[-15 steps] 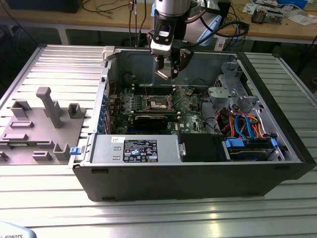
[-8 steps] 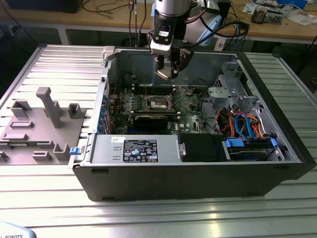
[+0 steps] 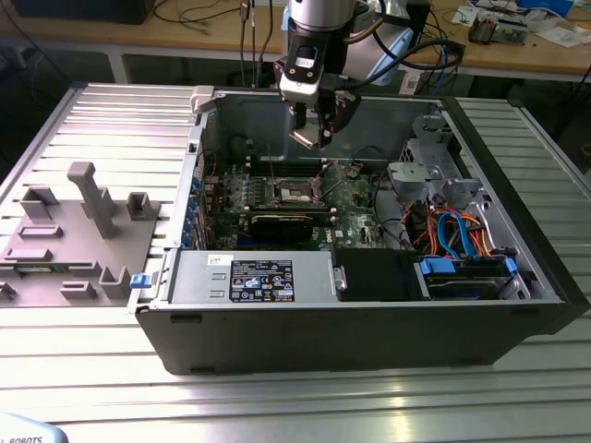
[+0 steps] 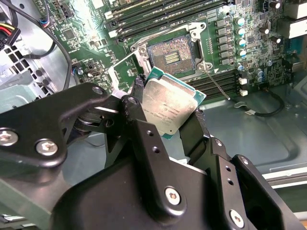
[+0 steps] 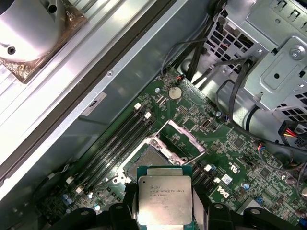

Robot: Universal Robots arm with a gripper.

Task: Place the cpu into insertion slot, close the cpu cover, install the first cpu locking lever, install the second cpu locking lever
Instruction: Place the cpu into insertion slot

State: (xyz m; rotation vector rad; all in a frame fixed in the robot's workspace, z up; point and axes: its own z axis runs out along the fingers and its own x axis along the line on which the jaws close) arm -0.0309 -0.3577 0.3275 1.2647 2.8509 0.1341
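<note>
Item: cpu point(image 4: 170, 108), clamped between fingers of gripper point(image 3: 311, 137), upper centre of exterior view, above open socket point(image 4: 173, 56); cpu cover point(image 5: 191, 139) raised. Step: insertion. Seating likely requires square alignment and a gentle descent.

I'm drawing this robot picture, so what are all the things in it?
Flat square metal cpu: one, silvery-grey, held up in the air.
Square pin-filled socket: one, gold-grey, empty, on the board.
Metal frame cpu cover: one, silvery, raised beside the socket.
Circuit board: one, green, inside the case.
Open metal computer case: one, dark, on the table.
Flat cables: several, blue, case's end toward exterior view's right.
Plastic fixture block: one, grey, exterior view's left.
Ribbed table: one, silver, under everything.
Robot gripper: one, black, shut on the cpu.
</note>
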